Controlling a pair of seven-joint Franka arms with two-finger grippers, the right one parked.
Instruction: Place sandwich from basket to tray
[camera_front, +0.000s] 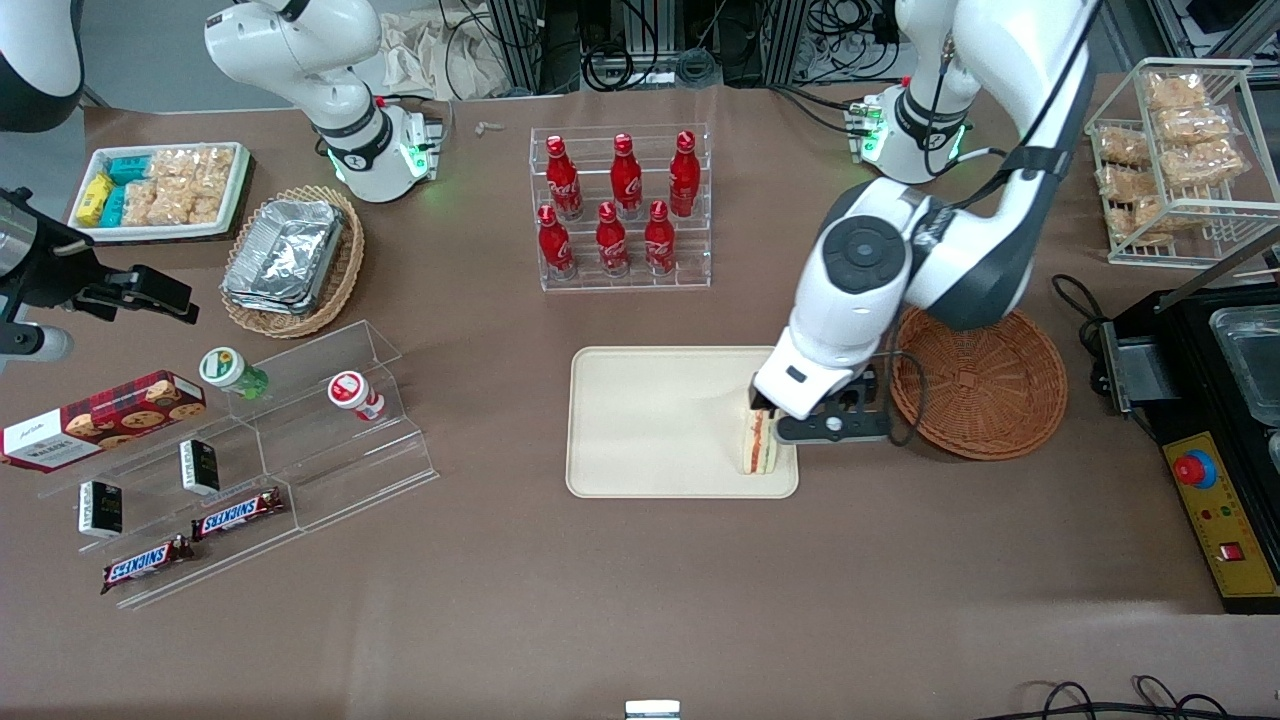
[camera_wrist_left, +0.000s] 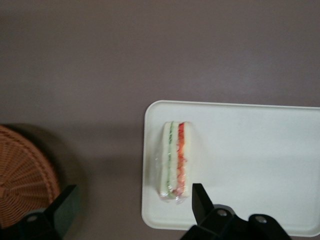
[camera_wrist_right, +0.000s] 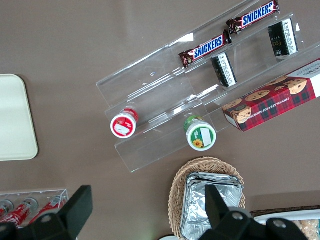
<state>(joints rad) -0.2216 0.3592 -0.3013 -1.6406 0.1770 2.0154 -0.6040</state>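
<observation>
Toward the parked arm's end of the brown counter (camera_front: 600, 600), a white tray of snack packets (camera_front: 160, 190) sits beside an oval wicker basket of foil containers (camera_front: 292, 255). Nearer the front camera than these, a clear stepped stand (camera_front: 260, 460) carries two small jars, a cookie box and two Snickers bars (camera_front: 240, 513).

Midway along the counter a clear rack holds red cola bottles (camera_front: 620, 205). Nearer the camera than that rack lies the cream tray (camera_front: 640, 420). The sandwich (camera_front: 758, 442) rests on the tray close to the edge nearest the basket, its red and green filling facing up.

The gripper (camera_front: 765, 408) hangs well above the sandwich. In the left wrist view its two black fingers (camera_wrist_left: 202, 202) stand spread wide, one over the tray and the other out over the counter, with the sandwich (camera_wrist_left: 175, 160) lying free between them and touching neither.

Just beside the tray, toward the working arm's end, sits the round reddish-brown basket (camera_front: 985, 385), partly covered by the arm. A wire rack of snack bags (camera_front: 1175, 160) stands farther from the camera.
</observation>
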